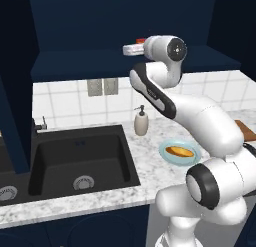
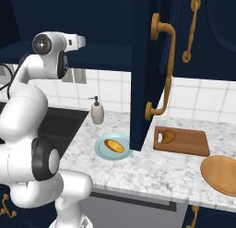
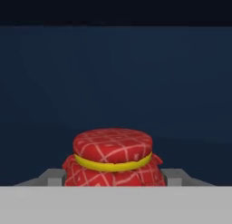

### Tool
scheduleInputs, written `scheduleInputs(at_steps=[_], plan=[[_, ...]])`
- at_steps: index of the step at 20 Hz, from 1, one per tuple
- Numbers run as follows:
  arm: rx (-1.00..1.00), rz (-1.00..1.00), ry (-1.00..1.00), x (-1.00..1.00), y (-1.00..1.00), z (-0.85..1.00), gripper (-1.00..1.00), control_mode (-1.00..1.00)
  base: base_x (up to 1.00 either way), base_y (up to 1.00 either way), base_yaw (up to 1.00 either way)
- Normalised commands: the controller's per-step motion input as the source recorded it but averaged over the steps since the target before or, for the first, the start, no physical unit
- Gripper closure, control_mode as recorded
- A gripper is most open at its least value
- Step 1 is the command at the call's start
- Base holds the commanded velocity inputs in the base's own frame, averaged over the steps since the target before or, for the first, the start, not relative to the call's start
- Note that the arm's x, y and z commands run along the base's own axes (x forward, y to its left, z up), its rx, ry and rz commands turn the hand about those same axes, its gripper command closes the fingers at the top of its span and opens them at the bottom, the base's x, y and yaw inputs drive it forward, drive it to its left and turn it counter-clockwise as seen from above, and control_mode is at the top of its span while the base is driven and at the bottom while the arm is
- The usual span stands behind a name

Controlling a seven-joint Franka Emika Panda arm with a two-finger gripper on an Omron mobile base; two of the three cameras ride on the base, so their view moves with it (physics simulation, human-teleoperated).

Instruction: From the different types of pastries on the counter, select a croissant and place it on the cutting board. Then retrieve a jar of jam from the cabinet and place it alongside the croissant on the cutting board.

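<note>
One small squat red jar of jam with a checked red lid and a thin yellow band sits in the dark navy wall cabinet, directly ahead of the two-finger gripper and between its fingers; whether they press on it I cannot tell. Well below the gripper, one lumpy golden-brown croissant lies on the single reddish-brown wooden cutting board. One smooth orange-yellow bun rests on one pale blue plate on the speckled marble counter.
</note>
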Motion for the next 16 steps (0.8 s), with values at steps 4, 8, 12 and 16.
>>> scheduleInputs(at_steps=[4, 8, 12, 16], plan=[[0.03, 0.00, -0.18, -1.00, 0.00, 0.86, 1.00, -1.00, 0.00, 0.00, 0.00], [0.08, 0.03, -0.02, -1.00, 0.00, 0.89, 1.00, -1.00, 0.00, 0.00, 0.00], [0.03, 0.12, 0.08, -1.00, 0.00, 0.30, 1.00, -1.00, 0.00, 0.00, 0.00], [0.00, 0.16, 0.08, -1.00, 0.00, 0.00, 1.00, -1.00, 0.00, 0.00, 0.00]])
